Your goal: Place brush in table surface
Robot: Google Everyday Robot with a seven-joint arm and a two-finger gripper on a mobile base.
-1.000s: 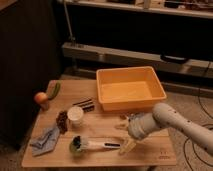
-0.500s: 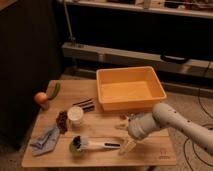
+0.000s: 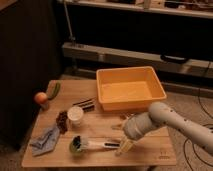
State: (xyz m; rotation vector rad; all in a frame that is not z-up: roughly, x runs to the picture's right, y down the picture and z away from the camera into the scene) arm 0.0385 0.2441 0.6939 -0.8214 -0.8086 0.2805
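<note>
The brush lies flat near the front edge of the desk, its round dark head to the left and its slim white handle running right to a black tip. The hand sits above that tip, open and not touching it. The brush appears unmoved from half a second earlier; the hand has moved slightly left.

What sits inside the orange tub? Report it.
Nothing shows inside the tub; its near wall hides a strip of floor. The tool sits above the brush handle's tip.
</note>
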